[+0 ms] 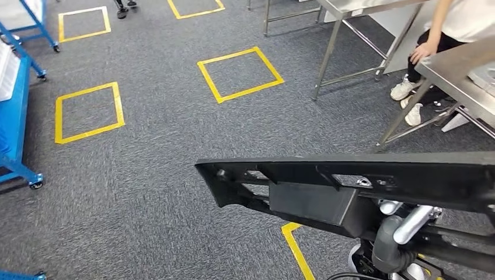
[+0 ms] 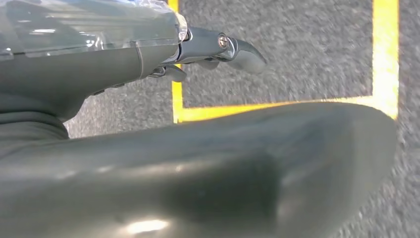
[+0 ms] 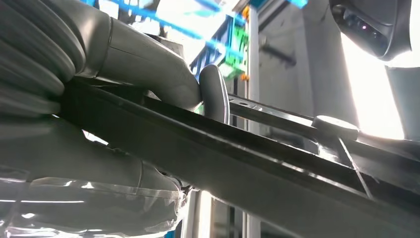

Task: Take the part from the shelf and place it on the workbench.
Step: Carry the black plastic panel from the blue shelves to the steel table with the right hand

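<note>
The part point(image 1: 350, 181) is a long black plastic moulding with ribs and cut-outs, carried crosswise low in the head view above the carpet. My right arm point(image 1: 397, 236) comes up beneath its right half. In the right wrist view my right hand point(image 3: 124, 64) grips the part's black bar point(image 3: 277, 168), with the thumb point(image 3: 214, 91) hooked over its edge and the other fingers under it. My left hand point(image 2: 124, 74) hangs over the grey carpet holding nothing, one metal finger point(image 2: 233, 49) stretched out. The steel workbench point(image 1: 461, 81) stands at the right.
A person point(image 1: 449, 29) sits at the upper right beside the workbench, feet on the floor by its legs. A second steel table point(image 1: 344, 11) stands behind. A blue shelf frame on castors point(image 1: 14, 111) lines the left edge. Yellow tape squares point(image 1: 239, 73) mark the carpet.
</note>
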